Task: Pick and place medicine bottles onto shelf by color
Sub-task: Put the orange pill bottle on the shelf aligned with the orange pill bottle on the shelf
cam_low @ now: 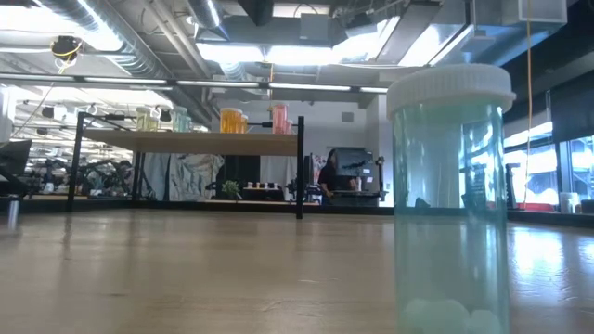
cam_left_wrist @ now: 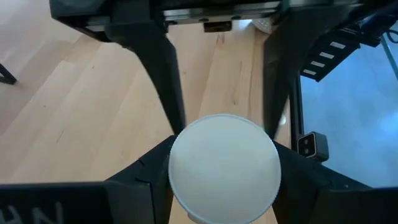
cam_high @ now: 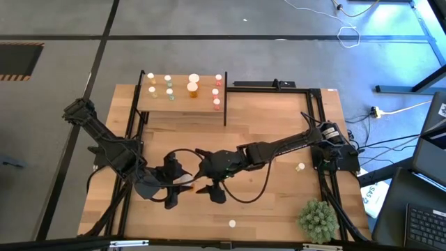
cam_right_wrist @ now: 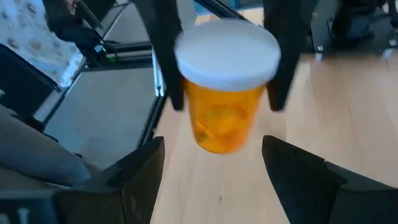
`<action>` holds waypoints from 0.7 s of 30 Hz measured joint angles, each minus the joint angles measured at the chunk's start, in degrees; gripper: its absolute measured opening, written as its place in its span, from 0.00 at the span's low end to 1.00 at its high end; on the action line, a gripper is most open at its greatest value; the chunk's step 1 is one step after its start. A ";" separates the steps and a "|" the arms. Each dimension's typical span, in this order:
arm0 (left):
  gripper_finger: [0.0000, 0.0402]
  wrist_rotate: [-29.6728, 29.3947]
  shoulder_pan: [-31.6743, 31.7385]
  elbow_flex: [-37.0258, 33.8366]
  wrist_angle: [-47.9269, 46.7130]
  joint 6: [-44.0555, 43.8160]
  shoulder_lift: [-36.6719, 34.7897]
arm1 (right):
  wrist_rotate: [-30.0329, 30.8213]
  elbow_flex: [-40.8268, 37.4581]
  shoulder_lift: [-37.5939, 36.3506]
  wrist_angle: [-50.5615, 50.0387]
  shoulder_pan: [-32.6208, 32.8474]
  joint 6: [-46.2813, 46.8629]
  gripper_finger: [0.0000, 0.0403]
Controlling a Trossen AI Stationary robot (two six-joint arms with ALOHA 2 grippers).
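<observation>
the left gripper (cam_high: 182, 183), lower centre of the high view, is clamped on an orange medicine bottle (cam_right_wrist: 225, 90); its own wrist view shows only the white cap (cam_left_wrist: 224, 168) between the fingers, while the right wrist view reveals the orange body. the right gripper (cam_high: 208, 188) sits just beside it with fingers spread, holding nothing. the shelf (cam_high: 182, 103), upper centre, carries sorted bottles, too small to count surely. in the low view a pale green bottle (cam_low: 450, 199) looms right, its base cut off. loose bottles (cam_high: 300, 167) lie at right and near the bottom edge.
</observation>
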 joint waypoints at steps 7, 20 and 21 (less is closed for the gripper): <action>0.48 -1.70 0.00 0.00 2.19 3.01 0.02 | 0.02 0.02 0.26 1.20 -0.64 3.89 0.68; 0.48 -2.29 1.62 0.00 5.78 6.45 0.04 | -0.35 0.07 1.81 5.49 -0.78 4.26 0.68; 0.48 -2.33 1.62 0.00 5.76 6.45 0.04 | -0.38 0.07 1.81 5.49 -0.78 4.21 0.68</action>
